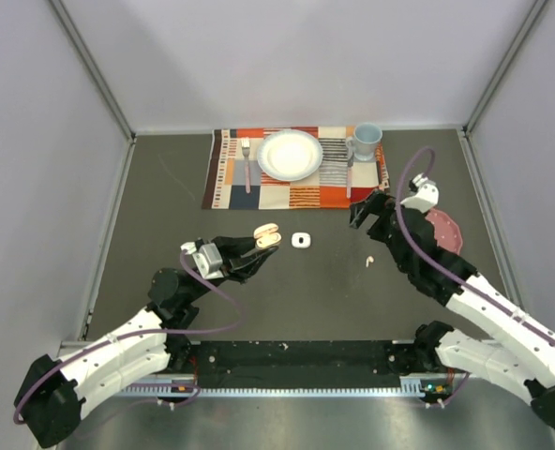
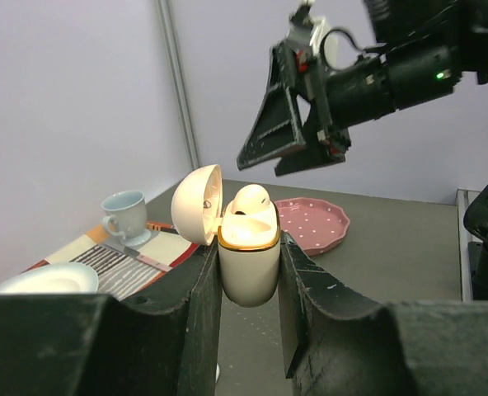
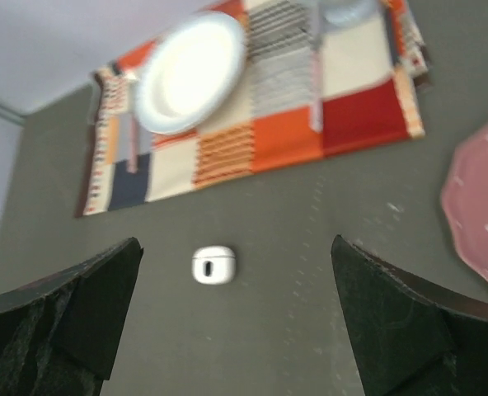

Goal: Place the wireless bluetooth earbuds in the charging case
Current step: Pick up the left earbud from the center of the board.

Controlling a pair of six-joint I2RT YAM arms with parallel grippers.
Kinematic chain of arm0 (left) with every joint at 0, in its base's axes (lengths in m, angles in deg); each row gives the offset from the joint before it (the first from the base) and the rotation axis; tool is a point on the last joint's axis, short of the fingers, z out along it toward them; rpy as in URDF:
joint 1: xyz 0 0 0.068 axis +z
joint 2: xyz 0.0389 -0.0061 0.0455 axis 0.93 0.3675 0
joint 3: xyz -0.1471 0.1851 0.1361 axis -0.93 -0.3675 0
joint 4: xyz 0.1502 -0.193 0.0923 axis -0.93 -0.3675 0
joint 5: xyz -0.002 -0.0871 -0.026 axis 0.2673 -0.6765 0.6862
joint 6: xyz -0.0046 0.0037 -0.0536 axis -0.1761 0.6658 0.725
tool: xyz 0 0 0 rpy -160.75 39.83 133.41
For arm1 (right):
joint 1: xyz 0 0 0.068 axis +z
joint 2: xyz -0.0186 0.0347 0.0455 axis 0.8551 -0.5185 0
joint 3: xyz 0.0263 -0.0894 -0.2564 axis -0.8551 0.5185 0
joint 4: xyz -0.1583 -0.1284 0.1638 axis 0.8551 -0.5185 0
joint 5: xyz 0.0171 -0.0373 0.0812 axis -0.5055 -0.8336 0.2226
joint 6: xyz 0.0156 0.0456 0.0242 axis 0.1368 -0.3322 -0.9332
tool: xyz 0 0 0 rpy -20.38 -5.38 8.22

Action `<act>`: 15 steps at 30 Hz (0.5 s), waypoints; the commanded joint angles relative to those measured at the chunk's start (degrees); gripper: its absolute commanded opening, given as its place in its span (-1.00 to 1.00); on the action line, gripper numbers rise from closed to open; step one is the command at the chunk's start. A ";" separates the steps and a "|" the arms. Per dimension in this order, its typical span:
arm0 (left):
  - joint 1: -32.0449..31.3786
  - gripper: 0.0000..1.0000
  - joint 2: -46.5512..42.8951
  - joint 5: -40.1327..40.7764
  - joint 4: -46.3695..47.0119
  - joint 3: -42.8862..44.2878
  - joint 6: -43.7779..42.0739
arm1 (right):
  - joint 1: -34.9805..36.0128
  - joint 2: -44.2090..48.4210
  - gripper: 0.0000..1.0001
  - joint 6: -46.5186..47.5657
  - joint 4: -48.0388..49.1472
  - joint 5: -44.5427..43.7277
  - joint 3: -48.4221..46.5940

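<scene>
My left gripper (image 2: 250, 252) pinches the open charging case (image 2: 249, 280), with one earbud (image 2: 251, 202) seated inside it. My right gripper (image 3: 237, 307) hangs spread wide above the surface (image 1: 315, 300), and a second earbud (image 1: 369, 258) lies loose near it.

Two cases (image 1: 266, 234) (image 1: 302, 241), two earbuds (image 2: 250, 200) (image 1: 369, 258), two plates (image 1: 290, 155) (image 1: 445, 231), one cup (image 1: 367, 141), one fork (image 1: 246, 161), one knife (image 1: 350, 176), one placemat (image 1: 301, 195)

Pale walls (image 1: 306, 56) (matte), dark table (image 1: 165, 187)
</scene>
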 commanded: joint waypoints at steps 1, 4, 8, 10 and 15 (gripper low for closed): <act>-0.08 -1.00 -0.74 0.88 3.10 -0.16 -0.06 | -13.28 -1.71 0.98 -11.96 -13.09 17.00 2.71; -0.17 -1.00 -1.97 0.88 1.78 -0.24 -0.33 | -19.26 -4.87 0.98 -13.80 -14.67 24.76 3.87; 0.01 -1.00 -4.17 1.85 0.82 -0.86 -1.11 | -19.63 -8.21 0.98 -15.65 -19.50 23.97 1.50; 0.01 -1.00 -4.79 2.12 0.03 -0.77 -1.47 | -19.63 -9.09 0.98 -14.08 -20.39 24.77 0.19; -0.08 -1.00 -5.14 2.20 -0.15 -0.95 -1.47 | -19.63 -8.22 0.98 -17.76 -21.18 18.63 2.02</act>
